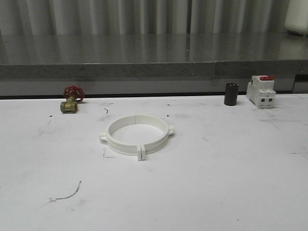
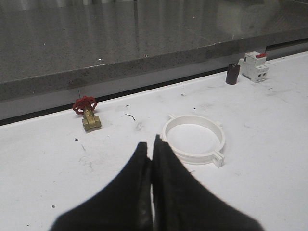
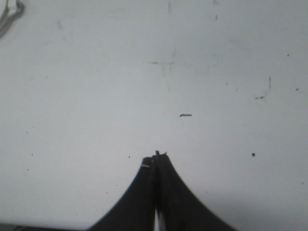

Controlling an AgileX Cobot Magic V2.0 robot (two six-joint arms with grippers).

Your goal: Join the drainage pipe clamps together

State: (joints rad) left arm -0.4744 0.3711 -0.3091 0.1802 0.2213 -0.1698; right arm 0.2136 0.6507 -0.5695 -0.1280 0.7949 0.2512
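Note:
The two white drainage pipe clamps point(image 1: 137, 135) lie on the white table, joined into one wide flat ring with small tabs at its sides and front. The left wrist view has the same ring point(image 2: 194, 139) just past my left gripper point(image 2: 150, 142), whose black fingers are shut with nothing between them and stand apart from the ring. My right gripper point(image 3: 156, 157) is shut too, empty, over bare table; a sliver of a clamp point(image 3: 8, 14) shows at that view's corner.
A brass valve with a red handwheel point(image 1: 71, 99) sits at the back left. A dark cylinder point(image 1: 231, 94) and a white breaker with a red top point(image 1: 261, 91) stand at the back right. A grey ledge point(image 1: 144, 70) runs along the table's far edge.

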